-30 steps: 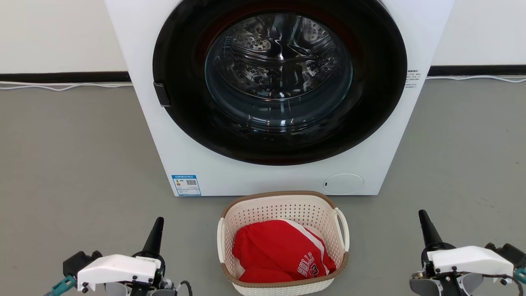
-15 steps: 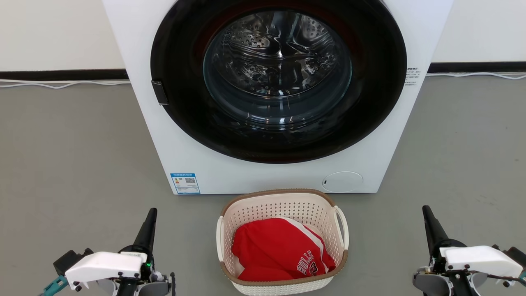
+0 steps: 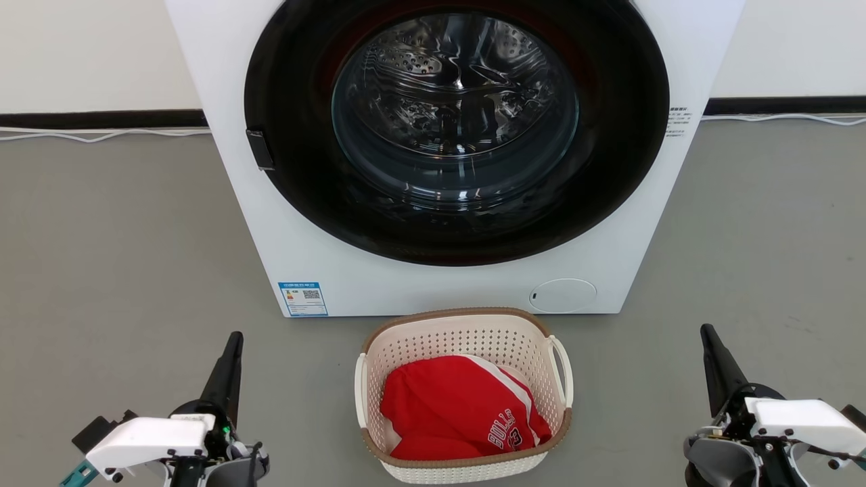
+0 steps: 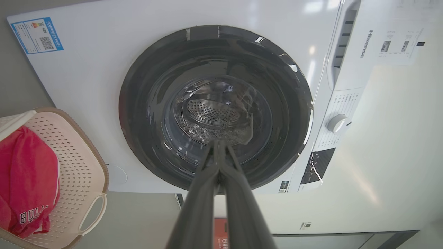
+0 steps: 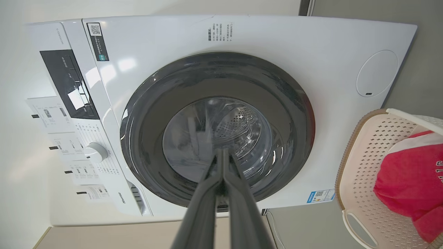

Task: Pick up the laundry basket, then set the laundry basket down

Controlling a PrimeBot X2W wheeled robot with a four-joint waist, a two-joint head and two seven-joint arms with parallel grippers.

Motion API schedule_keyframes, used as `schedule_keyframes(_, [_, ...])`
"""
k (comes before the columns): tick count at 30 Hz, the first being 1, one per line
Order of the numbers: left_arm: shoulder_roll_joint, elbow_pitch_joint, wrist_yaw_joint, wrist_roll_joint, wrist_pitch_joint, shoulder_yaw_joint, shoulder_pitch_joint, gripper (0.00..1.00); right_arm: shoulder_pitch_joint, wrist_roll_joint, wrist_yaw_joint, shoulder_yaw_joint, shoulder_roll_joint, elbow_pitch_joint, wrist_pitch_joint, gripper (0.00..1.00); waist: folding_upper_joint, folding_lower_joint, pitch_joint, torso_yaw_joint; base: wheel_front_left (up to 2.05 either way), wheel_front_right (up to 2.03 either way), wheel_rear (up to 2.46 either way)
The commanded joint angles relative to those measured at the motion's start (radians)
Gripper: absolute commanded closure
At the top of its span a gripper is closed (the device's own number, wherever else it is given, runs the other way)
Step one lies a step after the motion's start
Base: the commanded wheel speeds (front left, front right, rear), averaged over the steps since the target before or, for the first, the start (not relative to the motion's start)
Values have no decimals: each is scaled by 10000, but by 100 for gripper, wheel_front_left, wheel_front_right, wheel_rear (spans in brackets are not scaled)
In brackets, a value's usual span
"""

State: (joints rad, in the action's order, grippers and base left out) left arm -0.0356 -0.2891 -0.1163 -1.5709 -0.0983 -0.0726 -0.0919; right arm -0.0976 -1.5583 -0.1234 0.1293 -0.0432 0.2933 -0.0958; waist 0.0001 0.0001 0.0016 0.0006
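The laundry basket (image 3: 467, 335) stands on the grey floor just in front of the washing machine, cream-white and perforated with a brown rim, a red jersey (image 3: 460, 406) inside it. It also appears at the left edge of the left wrist view (image 4: 81, 166) and the right edge of the right wrist view (image 5: 363, 166). My left gripper (image 3: 233, 341) is shut, well left of the basket, holding nothing. My right gripper (image 3: 708, 333) is shut and empty, well to the basket's right. In both wrist views the fingers (image 4: 218, 162) (image 5: 221, 166) lie pressed together.
A white front-loading washing machine (image 3: 284, 223) with a dark round glass door (image 3: 460, 128) stands right behind the basket. White cables (image 3: 101, 135) run along the wall's dark skirting. Open grey floor (image 3: 122, 270) lies on both sides.
The head camera has tilted, shifting the scene slightly up. Both grippers have risen a little and turned, the left leaning more to the left. The basket stays on the floor.
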Motion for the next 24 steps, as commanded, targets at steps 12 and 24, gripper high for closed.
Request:
schedule_keyframes(12, [-146,436,-144,-377,-149,-412,-162,100,-103,-505,-73,-157,-70,-485,-173,100,-1,0,15,-6,0,0,0])
schedule_keyframes(24, [-146,437,-144,-378,-149,-411,-162,100,-103,-505,-73,-157,-70,-485,-173,100,-1,0,15,-6,0,0,0])
